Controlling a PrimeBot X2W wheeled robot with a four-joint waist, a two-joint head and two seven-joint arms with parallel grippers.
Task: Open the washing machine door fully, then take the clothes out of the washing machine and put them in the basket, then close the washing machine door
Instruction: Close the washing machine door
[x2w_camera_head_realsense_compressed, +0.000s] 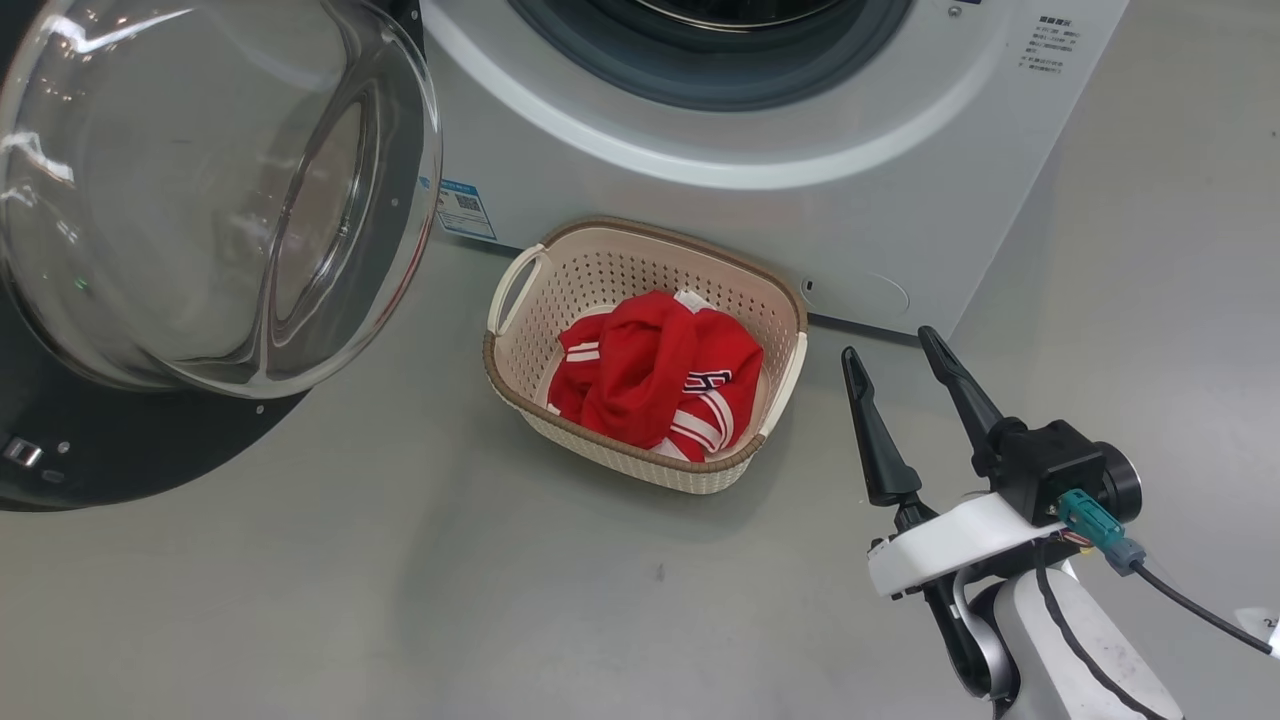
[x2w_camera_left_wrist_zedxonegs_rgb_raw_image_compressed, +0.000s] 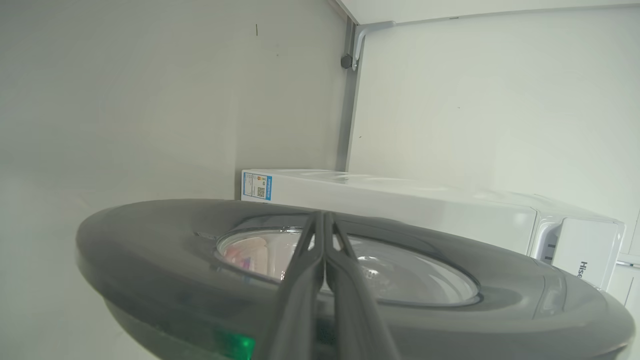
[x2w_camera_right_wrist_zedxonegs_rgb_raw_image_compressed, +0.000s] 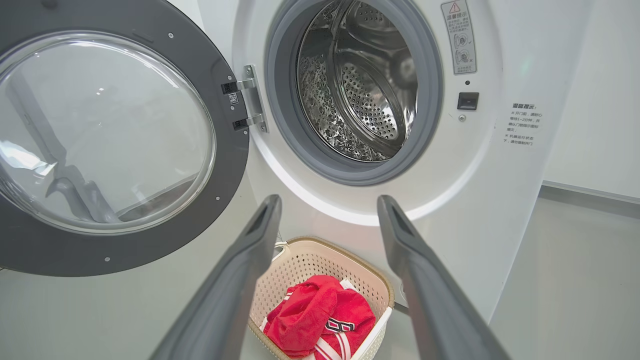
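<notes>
The washing machine (x2w_camera_head_realsense_compressed: 900, 180) has its door (x2w_camera_head_realsense_compressed: 90, 460) swung wide to the left, glass bowl facing out. In the right wrist view the steel drum (x2w_camera_right_wrist_zedxonegs_rgb_raw_image_compressed: 360, 85) looks bare. On the floor in front stands the basket (x2w_camera_head_realsense_compressed: 640, 250), and the red clothes (x2w_camera_head_realsense_compressed: 650, 380) lie bunched inside it. My right gripper (x2w_camera_head_realsense_compressed: 890, 345) hovers open to the right of the basket, holding nothing; its fingers (x2w_camera_right_wrist_zedxonegs_rgb_raw_image_compressed: 240, 280) frame the basket (x2w_camera_right_wrist_zedxonegs_rgb_raw_image_compressed: 305, 260) and clothes (x2w_camera_right_wrist_zedxonegs_rgb_raw_image_compressed: 310, 315) below. My left gripper (x2w_camera_left_wrist_zedxonegs_rgb_raw_image_compressed: 323, 216) is shut, empty, lying across the door's outer face (x2w_camera_left_wrist_zedxonegs_rgb_raw_image_compressed: 150, 250); whether it touches is unclear.
Grey floor (x2w_camera_head_realsense_compressed: 400, 600) spreads in front of the basket and to the machine's right. A white wall with a corner post (x2w_camera_left_wrist_zedxonegs_rgb_raw_image_compressed: 350, 100) stands behind the machine. A blue sticker (x2w_camera_head_realsense_compressed: 465, 208) marks the washer's lower left. A cable (x2w_camera_head_realsense_compressed: 1190, 600) trails from my right wrist.
</notes>
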